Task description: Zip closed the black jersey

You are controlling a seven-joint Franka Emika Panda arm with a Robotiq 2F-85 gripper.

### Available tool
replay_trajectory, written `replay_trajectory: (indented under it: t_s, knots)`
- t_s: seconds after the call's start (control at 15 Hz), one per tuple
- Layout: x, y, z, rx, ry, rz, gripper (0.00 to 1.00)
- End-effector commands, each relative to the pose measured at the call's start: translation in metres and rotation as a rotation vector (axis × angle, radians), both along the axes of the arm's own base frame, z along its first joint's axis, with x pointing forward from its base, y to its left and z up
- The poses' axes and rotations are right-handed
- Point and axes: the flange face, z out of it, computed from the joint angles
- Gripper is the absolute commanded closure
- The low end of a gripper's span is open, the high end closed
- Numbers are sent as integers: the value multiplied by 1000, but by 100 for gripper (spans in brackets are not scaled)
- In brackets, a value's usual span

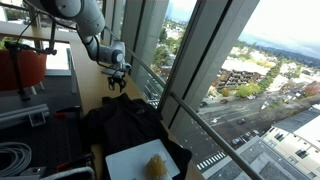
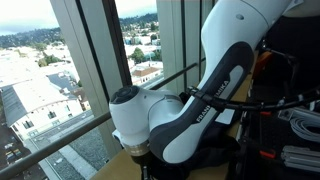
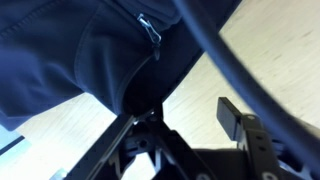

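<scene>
The black jersey [image 1: 122,125] lies crumpled on the light wooden table, below and in front of my gripper [image 1: 118,84]. In the wrist view the jersey [image 3: 70,50] fills the upper left, and its metal zipper pull [image 3: 150,30] hangs at the top of the zip line. My gripper [image 3: 185,118] is open and empty above bare wood just beside the jersey's edge. Its right finger pad shows clearly; the left finger is dark against the cloth. In an exterior view the arm's white joint [image 2: 150,115] hides most of the gripper and jersey.
A white board [image 1: 140,160] with a yellowish object [image 1: 156,165] lies on the near side of the jersey. A window with a dark rail [image 1: 160,85] runs along the table's side. Cables and equipment [image 1: 25,110] stand behind the arm. A black cable [image 3: 225,55] crosses the wrist view.
</scene>
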Motion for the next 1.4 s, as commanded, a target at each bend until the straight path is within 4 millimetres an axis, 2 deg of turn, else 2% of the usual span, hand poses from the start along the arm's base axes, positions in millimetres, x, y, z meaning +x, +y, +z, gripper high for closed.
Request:
replay_trajectory:
  t_s: [0.0, 0.07, 0.2, 0.33, 0.67, 1.0, 1.33]
  knots:
    - [1, -7, 43, 45, -40, -25, 11]
    - [0, -14, 54, 54, -49, -35, 2]
    - [-3, -30, 71, 68, -49, -61, 0]
    - [-10, -53, 89, 96, -49, -83, 0]
    - [-23, -129, 128, 146, -117, -201, 0]
    - [-38, -197, 164, 162, -169, -452, 0]
    - [-60, -230, 185, 160, -172, -628, 0]
